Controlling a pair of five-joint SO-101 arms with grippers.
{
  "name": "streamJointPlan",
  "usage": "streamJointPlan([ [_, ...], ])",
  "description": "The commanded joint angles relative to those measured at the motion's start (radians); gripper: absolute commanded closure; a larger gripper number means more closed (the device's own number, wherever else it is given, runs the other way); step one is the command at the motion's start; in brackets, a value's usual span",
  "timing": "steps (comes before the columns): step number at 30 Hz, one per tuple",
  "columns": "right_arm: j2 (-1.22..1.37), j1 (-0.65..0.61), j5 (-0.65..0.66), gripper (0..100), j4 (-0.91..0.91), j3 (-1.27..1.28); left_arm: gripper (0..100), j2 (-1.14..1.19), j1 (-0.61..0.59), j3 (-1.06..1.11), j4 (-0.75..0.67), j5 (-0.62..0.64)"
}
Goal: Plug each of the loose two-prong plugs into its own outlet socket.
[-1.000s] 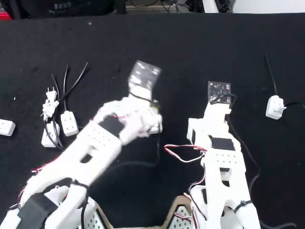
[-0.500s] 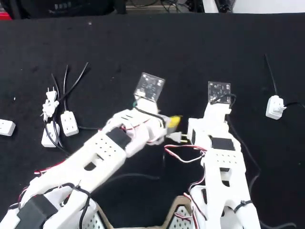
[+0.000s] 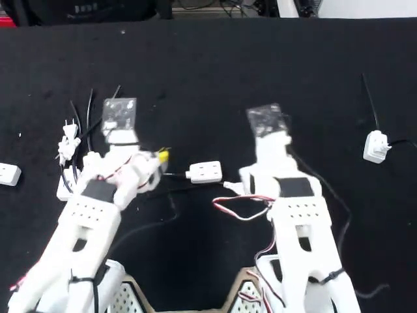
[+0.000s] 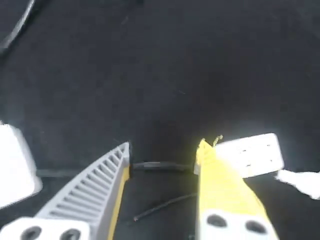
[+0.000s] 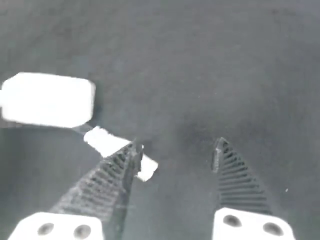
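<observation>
Black tabletop (image 3: 273,59) holds outlet socket (image 4: 252,155) beside left end effector (image 4: 163,150), open and empty.

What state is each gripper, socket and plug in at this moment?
Left gripper: open, astride a black cable.
Right gripper: open, empty.
Middle socket: lying flat, nothing plugged in.
Plug: loose, beside that socket, not inserted.
</observation>
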Motion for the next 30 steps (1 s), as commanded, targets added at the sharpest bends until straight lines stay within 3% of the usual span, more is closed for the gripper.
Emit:
streamJointPlan([
  [1, -0.018, -0.104, 0.169, 77.6, 0.258, -0.165, 79, -0.069, -0.067, 0.143, -0.161, -0.020],
  [5, -0.018, -0.137, 0.152, 77.6, 0.308, -0.173, 79, -0.095, -0.079, 0.219, -0.219, -0.018],
  [10, -0.018, -0.138, -0.167, 77.6, 0.150, -0.070, 79, -0.121, -0.079, 0.229, -0.219, -0.018],
  [12, -0.018, -0.146, -0.227, 77.6, 0.123, -0.028, 79, -0.118, -0.079, 0.229, -0.219, -0.018],
  [19, 0.030, -0.143, 0.025, 77.6, 0.043, 0.001, 79, -0.118, -0.076, 0.229, -0.219, -0.018],
  [30, 0.446, -0.141, 0.384, 77.6, 0.034, -0.196, 79, -0.126, -0.074, 0.246, -0.221, -0.018],
])
